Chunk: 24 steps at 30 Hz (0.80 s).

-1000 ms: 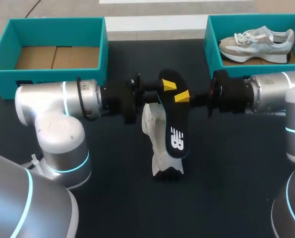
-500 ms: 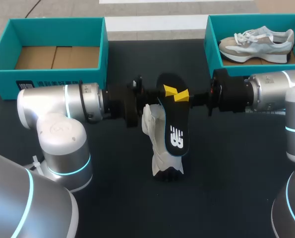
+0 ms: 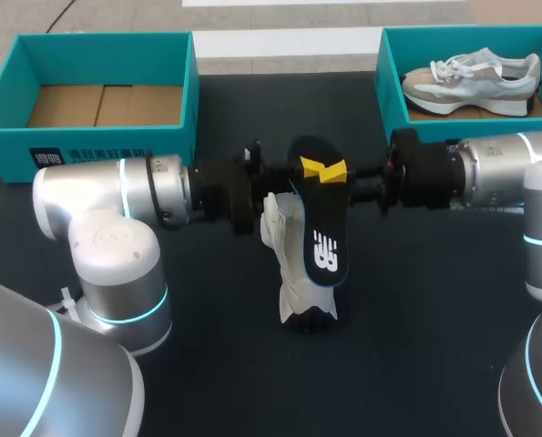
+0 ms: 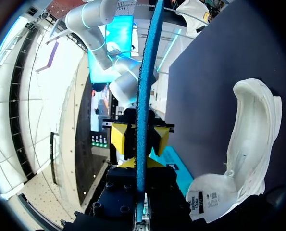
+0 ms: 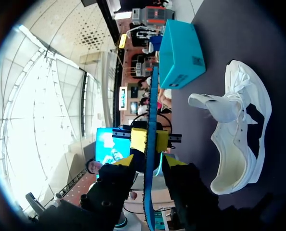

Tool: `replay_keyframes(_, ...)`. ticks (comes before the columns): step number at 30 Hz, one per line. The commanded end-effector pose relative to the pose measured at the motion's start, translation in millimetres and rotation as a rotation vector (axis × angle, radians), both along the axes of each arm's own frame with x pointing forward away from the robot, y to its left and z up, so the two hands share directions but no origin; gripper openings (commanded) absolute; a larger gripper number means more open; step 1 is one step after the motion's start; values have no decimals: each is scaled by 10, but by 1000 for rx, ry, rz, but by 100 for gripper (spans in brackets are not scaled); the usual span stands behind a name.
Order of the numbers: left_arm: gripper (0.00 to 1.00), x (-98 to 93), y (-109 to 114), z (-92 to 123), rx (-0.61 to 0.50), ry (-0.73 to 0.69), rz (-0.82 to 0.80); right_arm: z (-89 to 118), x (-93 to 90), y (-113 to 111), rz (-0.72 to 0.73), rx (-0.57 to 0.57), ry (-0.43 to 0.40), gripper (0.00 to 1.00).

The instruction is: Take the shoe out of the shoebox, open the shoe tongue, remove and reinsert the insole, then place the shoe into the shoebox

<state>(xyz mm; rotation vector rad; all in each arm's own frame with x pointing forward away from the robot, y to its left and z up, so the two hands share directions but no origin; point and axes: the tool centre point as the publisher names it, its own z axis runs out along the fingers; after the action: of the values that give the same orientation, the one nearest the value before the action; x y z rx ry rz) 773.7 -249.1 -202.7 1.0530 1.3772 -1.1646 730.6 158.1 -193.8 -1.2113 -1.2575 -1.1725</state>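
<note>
Dark surface (image 3: 434,300), lower corners covered by arm housings. Left arm (image 3: 116,209) enters mid-left and right arm (image 3: 498,173) mid-right, both level, wrists facing each other at frame centre. Left shoebox (image 3: 97,45) upper left. Right shoebox (image 3: 391,82) upper right, second shoe (image 3: 471,77) inside. White shoe (image 3: 280,228) on the surface at centre, outside both boxes, upright, half hidden by the insole (image 3: 323,237). Insole edge-on in wrist views. Left hand (image 3: 311,166) pinches its upper end. Right hand (image 3: 336,173) at same end, grip cannot tell.
</note>
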Motion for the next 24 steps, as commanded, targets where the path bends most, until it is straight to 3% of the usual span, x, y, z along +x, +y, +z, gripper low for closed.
replay_keyframes(1,0,-25,11,-5,19,15,-6,58,-101,-75,-37,-24,-5,100)
replay_keyframes(5,0,-56,62,6,29,53,-22,110,-157,-160,-59,-72,-4,100)
replay_keyframes(13,0,-111,208,37,74,116,-61,321,-288,-402,-114,-207,-134,100)
replay_keyframes(16,0,-121,254,63,77,160,-73,360,-281,-462,-119,-240,-288,100)
replay_keyframes(20,0,-159,290,124,82,203,-100,399,-258,-481,-85,-480,-530,100)
replay_keyframes(24,0,-186,292,175,60,272,-107,396,-254,-479,-87,-491,-550,100)
